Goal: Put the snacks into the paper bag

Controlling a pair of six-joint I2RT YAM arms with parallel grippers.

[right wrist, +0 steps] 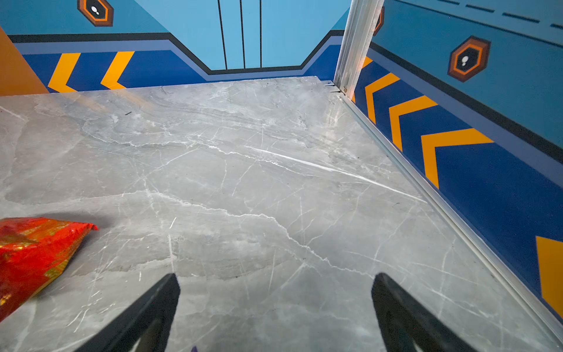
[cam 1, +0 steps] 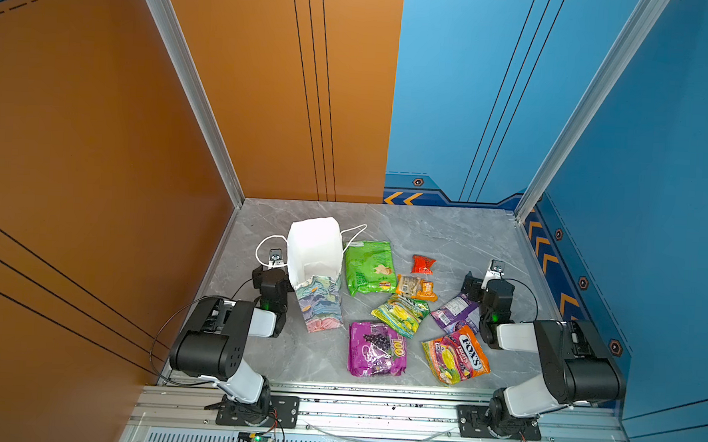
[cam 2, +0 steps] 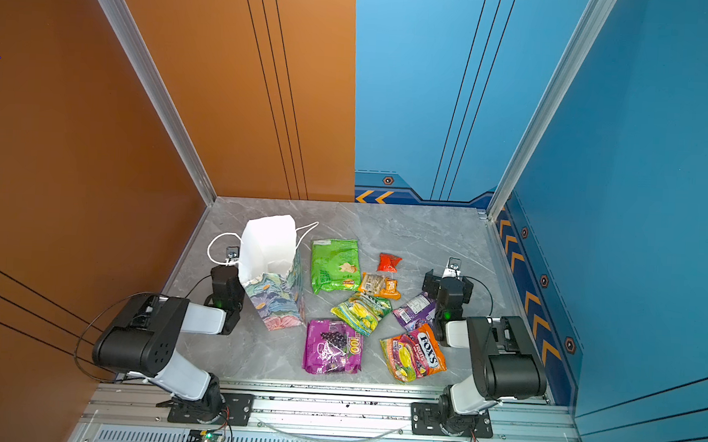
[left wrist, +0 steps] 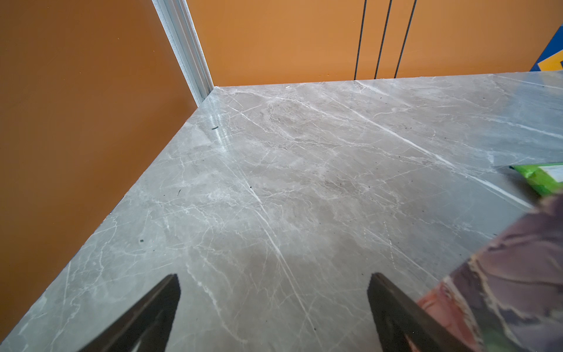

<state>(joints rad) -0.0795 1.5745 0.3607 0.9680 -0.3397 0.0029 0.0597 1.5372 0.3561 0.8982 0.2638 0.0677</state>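
A grey marble-patterned surface [cam 1: 447, 235] carries a small paper bag [cam 1: 314, 265] and seven snacks [cam 2: 362, 314]. The bag stands upright toward the left edge, its mouth open, white inside showing, floral paint outside. Every packet lies flat outside it, spread from the bag toward the right edge: a large green packet [cam 1: 368, 266] just beside the bag; a small red packet [cam 1: 423, 264] and a small orange packet [cam 1: 416, 287] beyond that; a yellow-green lemon packet [cam 1: 401, 314] near the middle; a purple packet [cam 1: 455, 312] closer to the right edge; and, nearest the front edge, a magenta grape packet [cam 1: 376, 348] and an orange-red FOX'S packet [cam 1: 457, 354]. The left gripper [left wrist: 274, 275] sits low just beside the bag, on its left-edge side, jaws spread wide over bare surface. The right gripper [right wrist: 275, 275] sits low near the right edge, beside the purple packet, with its jaws likewise wide apart and gripping nothing.
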